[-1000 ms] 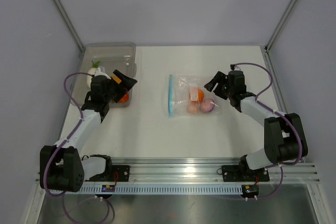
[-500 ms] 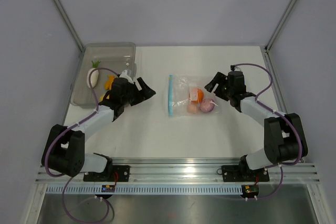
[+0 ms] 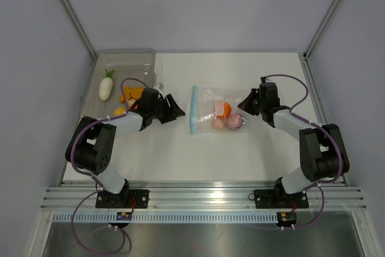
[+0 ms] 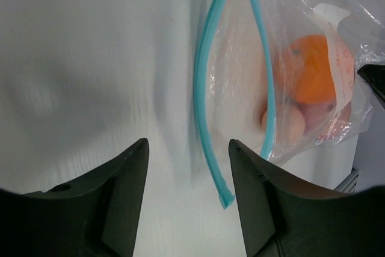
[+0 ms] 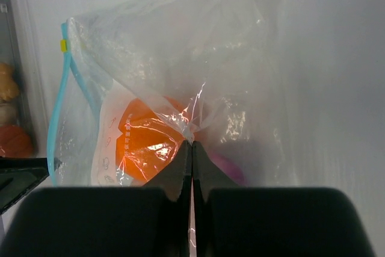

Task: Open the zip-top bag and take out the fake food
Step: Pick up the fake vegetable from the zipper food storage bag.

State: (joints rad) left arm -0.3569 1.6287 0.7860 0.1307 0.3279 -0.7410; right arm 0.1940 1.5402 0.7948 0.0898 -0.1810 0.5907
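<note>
Zip-top bag lies central on the surface, its parted zip strip running 12-to-6 just 3 o'clock of the half-open, empty left hand; right hand pinches its far film; fake food inside.

The zip-top bag lies flat and crinkled on the tabletop. Its light blue zip strip faces left, the two halves parted so the mouth gapes. Inside sit an orange piece, a pinkish egg and a purple onion. The right pincer pinches the bag's film on its far side. The white radish and small orange and yellow pieces lie in the grey tray.
</note>
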